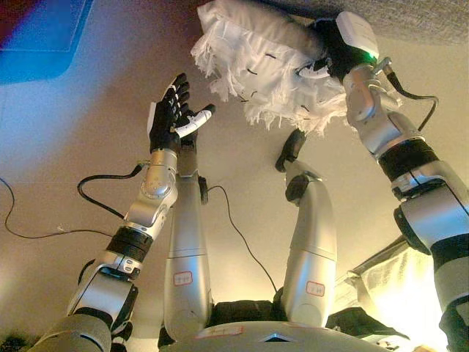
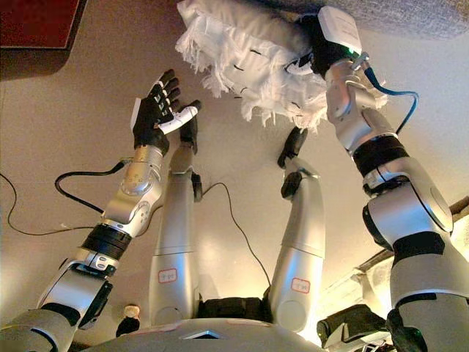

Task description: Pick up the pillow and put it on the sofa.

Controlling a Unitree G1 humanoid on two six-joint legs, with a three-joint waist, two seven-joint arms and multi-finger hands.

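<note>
A white pillow (image 1: 264,62) with a ragged fringed edge hangs above the floor at the top centre, its upper side against the grey sofa (image 1: 432,18) edge. My right hand (image 1: 330,48) is at the pillow's right end with fingers curled into the fabric. My left hand (image 1: 172,111) is held up to the left of the pillow, apart from it, fingers straight and spread, holding nothing.
A dark red panel (image 2: 37,26) lies at the top left. A pale cloth-covered object (image 1: 399,282) shows at the lower right. Beige floor (image 1: 58,161) stretches out on the left.
</note>
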